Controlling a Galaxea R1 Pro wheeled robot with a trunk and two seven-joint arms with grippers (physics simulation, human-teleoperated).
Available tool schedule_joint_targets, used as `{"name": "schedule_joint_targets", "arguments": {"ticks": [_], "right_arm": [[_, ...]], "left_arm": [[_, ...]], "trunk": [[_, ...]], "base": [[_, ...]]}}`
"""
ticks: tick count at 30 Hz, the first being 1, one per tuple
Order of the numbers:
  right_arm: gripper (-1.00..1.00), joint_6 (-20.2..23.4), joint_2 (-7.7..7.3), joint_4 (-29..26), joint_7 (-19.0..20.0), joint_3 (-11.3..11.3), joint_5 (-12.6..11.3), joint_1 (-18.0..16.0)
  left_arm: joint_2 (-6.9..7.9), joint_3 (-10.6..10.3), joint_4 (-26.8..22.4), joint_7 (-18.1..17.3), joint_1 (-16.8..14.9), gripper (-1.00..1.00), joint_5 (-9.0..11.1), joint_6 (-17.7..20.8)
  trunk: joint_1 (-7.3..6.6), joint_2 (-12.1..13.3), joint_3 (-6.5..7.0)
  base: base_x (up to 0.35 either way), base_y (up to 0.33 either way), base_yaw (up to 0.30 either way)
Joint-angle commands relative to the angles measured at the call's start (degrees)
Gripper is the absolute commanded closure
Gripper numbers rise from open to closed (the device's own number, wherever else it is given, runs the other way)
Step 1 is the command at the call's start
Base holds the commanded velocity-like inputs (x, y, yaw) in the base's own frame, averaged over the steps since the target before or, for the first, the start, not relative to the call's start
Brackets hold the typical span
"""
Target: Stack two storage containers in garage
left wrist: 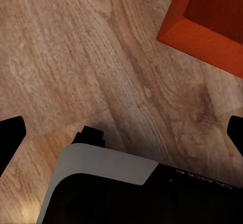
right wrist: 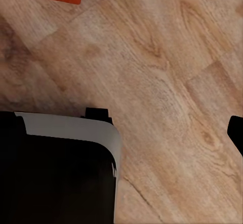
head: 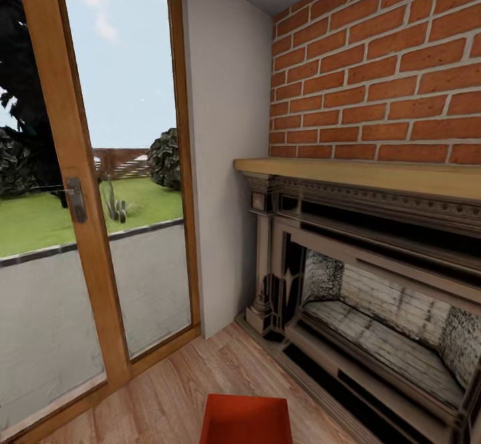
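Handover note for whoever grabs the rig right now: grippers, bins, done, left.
Left gripper: open, fingertips spread wide over bare wood-plank floor, holding nothing.
Right gripper: one fingertip shows at the frame edge over the same floor; it is open.
Bins: one storage container sits on the wood floor just ahead of the robot, near the fireplace and the glass door. Its corner also shows in the left wrist view.
Done: nothing visible; we are in the living room and no bin is gripped.
Left: pick up this bin, find the other, take both to the garage, stack them.
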Motion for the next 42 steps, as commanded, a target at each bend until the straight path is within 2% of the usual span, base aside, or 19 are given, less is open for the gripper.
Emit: {"name": "schedule_joint_targets", "arguments": {"ticks": [1,19,29,42], "right_arm": [[-1.0,-0.23,0.0,0.18,-0.31,0.43,0.27,-0.08],[-1.0,-0.3,-0.01,0.18,-0.3,0.43,0.23,-0.08],[-1.0,-0.35,0.0,0.18,-0.39,0.42,0.09,-0.08],[-1.0,-0.35,0.01,0.18,-0.39,0.41,0.28,-0.08]], "left_arm": [[-0.01,-0.12,0.03,0.11,-0.04,-1.0,0.23,-0.14],[-0.07,-0.12,0.03,0.11,-0.04,-1.0,0.23,-0.14],[-0.09,-0.12,0.03,0.11,-0.04,-1.0,0.23,-0.14],[-0.27,-0.12,0.03,0.11,-0.04,-1.0,0.23,-0.14]], "trunk": [[0.0,-0.05,-0.07],[0.0,-0.05,-0.07],[0.0,-0.05,-0.07],[0.0,-0.05,-0.07]], "base": [[0.0,0.0,0.022],[0.071,0.0,0.001],[0.003,0.0,-0.162],[0.0,0.067,-0.013]]}}
